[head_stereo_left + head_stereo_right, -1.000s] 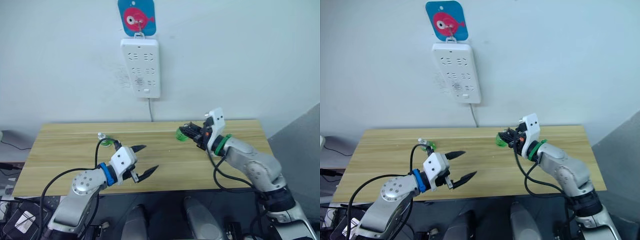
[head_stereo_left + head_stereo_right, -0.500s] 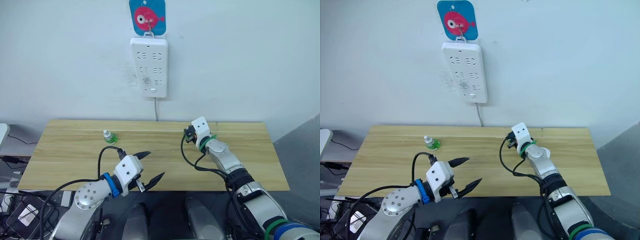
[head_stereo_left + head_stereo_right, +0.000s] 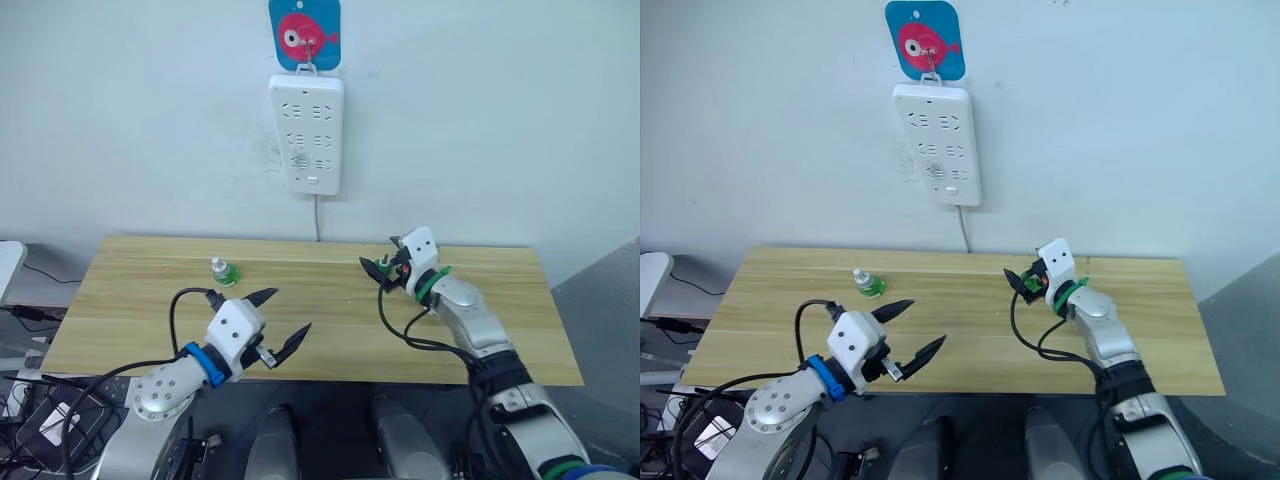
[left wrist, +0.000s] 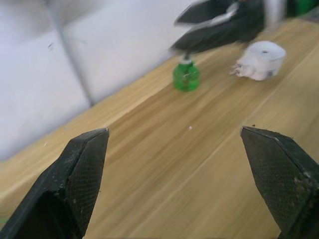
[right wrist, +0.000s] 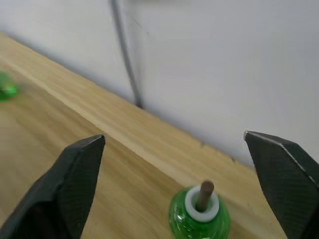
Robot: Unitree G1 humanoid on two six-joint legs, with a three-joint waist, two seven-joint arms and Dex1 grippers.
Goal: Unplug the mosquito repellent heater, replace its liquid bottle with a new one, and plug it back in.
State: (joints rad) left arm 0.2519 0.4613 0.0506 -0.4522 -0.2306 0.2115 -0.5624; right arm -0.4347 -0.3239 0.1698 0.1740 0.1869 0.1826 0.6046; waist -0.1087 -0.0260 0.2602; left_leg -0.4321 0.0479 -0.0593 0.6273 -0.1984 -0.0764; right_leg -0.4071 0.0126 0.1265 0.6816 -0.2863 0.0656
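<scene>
Old liquid bottle stands freed on counter; right hand released; left hand spread, should approach new one squarely.

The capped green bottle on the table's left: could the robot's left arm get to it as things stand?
Probably yes. The capped green bottle stands alone on bare wood, just ahead of the left gripper, whose fingers are spread wide. Nothing lies between them on the table.
</scene>
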